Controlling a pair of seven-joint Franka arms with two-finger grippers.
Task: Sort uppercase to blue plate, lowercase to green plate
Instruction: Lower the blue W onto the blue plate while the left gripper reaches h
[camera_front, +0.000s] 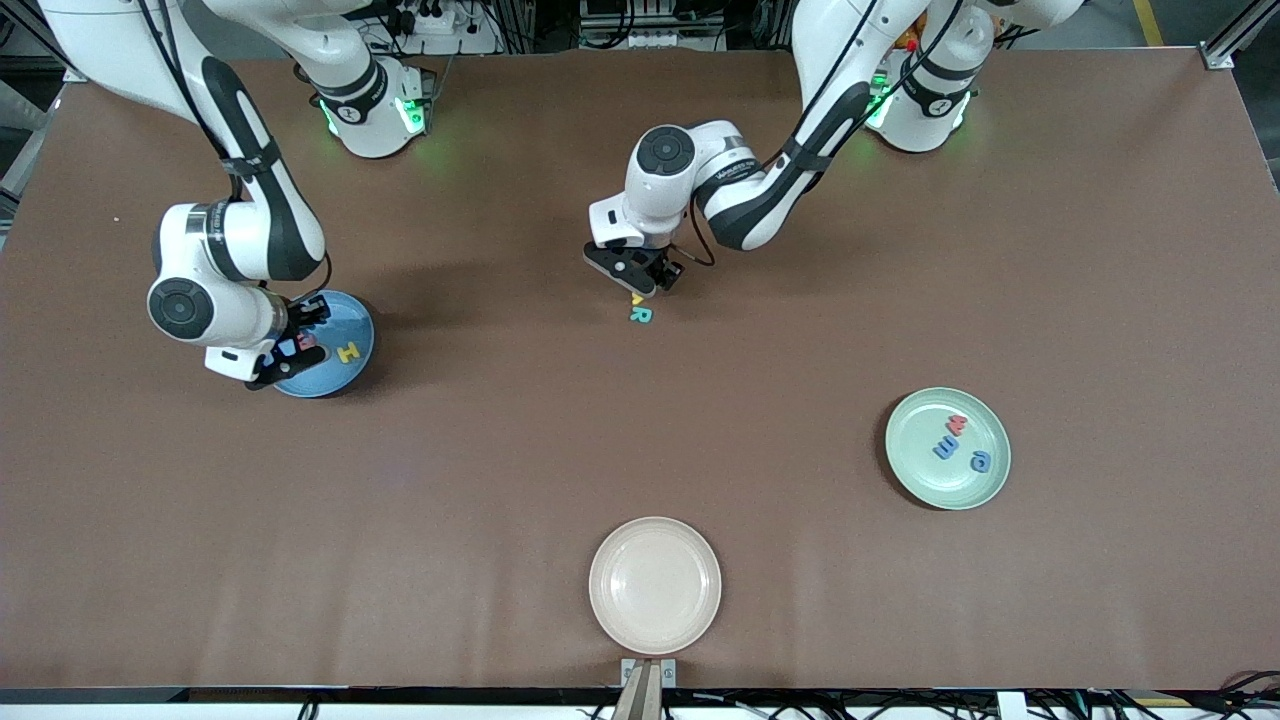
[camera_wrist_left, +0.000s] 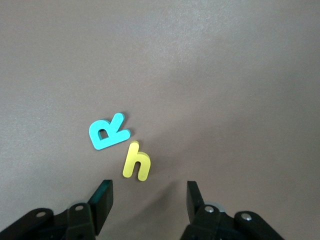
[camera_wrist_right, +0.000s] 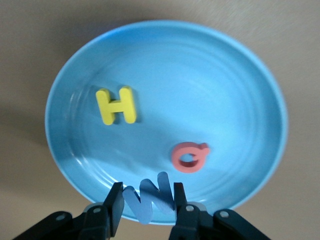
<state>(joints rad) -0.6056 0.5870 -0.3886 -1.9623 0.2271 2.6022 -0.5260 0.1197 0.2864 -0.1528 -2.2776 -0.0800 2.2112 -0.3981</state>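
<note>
The green plate (camera_front: 947, 448) already carries red w (camera_front: 957, 424), blue m (camera_front: 945, 446) and the rounded blue letter (camera_front: 980, 461). The blue plate (camera_front: 352, 372) has yellow H (camera_front: 348, 352) and red Q (camera_wrist_right: 189, 156); the right gripper (camera_wrist_right: 148, 200) hangs over it, clamped on the blue M (camera_wrist_right: 148, 196) (only its wrist view shows this). Left on the table: teal R (camera_front: 640, 314) and, just beside it, yellow h (camera_wrist_left: 137, 162), which the left gripper's (camera_wrist_left: 149, 197) parted fingers hover above.

A cream plate (camera_front: 654, 585) — bare — on the brown table (camera_front: 420, 500); nearest the front camera.
</note>
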